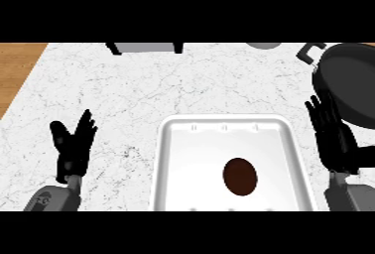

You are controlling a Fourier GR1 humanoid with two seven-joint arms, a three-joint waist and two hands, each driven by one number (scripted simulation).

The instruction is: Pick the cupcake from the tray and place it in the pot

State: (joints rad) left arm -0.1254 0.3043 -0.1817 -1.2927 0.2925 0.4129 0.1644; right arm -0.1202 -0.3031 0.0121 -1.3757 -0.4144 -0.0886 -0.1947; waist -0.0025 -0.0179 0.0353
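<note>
A dark brown cupcake [240, 176] lies in the white tray [176, 149], towards its near right part. The dark pot [351, 82] stands at the right edge of the counter, beyond the tray. My right hand [333, 136] is open, fingers up, just right of the tray and in front of the pot. My left hand [73, 141] is open too, fingers up, well left of the tray. Neither hand touches anything.
The white marble counter [147, 84] ends at a wooden strip [15, 69] on the far left. A grey object with black legs [147, 47] sits at the far edge, and a grey round thing [264, 45] shows at the top right.
</note>
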